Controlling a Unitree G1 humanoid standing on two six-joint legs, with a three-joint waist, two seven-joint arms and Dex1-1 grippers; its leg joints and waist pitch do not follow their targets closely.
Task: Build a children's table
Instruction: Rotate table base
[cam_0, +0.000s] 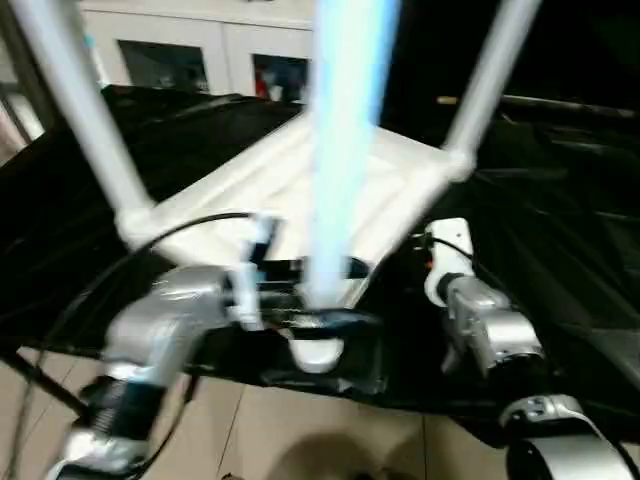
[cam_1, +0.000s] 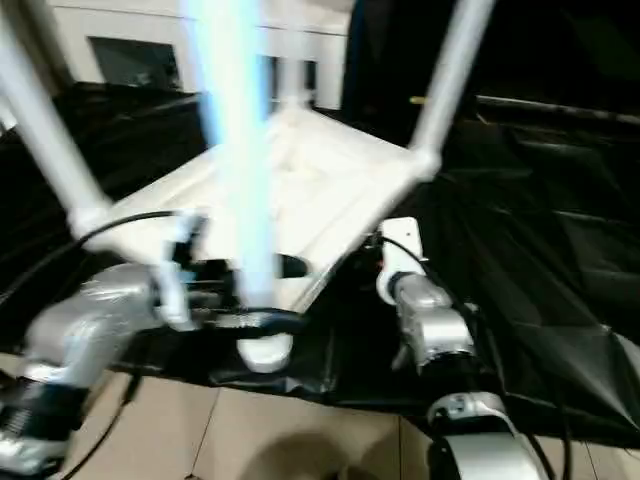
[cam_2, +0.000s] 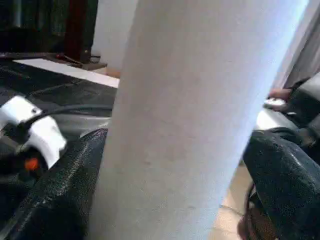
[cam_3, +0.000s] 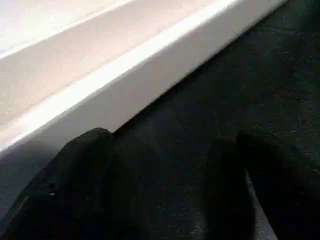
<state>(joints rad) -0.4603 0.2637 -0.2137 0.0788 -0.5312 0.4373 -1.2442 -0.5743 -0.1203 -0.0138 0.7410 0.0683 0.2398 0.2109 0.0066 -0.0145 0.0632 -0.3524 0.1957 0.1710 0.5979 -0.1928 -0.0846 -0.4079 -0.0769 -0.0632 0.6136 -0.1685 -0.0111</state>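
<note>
The children's table top (cam_0: 330, 190) lies upside down on a black cloth, white and ribbed. Four white legs stand up from its corners: one at the left (cam_0: 85, 110), one at the right (cam_0: 490, 80), one at the far corner, and the nearest leg (cam_0: 345, 150) rising from the near corner socket (cam_0: 318, 352). My left gripper (cam_2: 180, 165) is open around that nearest leg, whose tube stands between the two black fingers (cam_2: 65, 190) with a gap on one side. My right gripper (cam_3: 170, 150) is open just beside the top's right edge (cam_3: 125, 75), with only black cloth between its fingers.
The black cloth (cam_0: 560, 220) covers the work surface and ends at a near edge above the tiled floor (cam_0: 300, 430). A white glass-door cabinet (cam_0: 200, 50) stands behind. A black cable (cam_0: 150, 240) loops over my left forearm.
</note>
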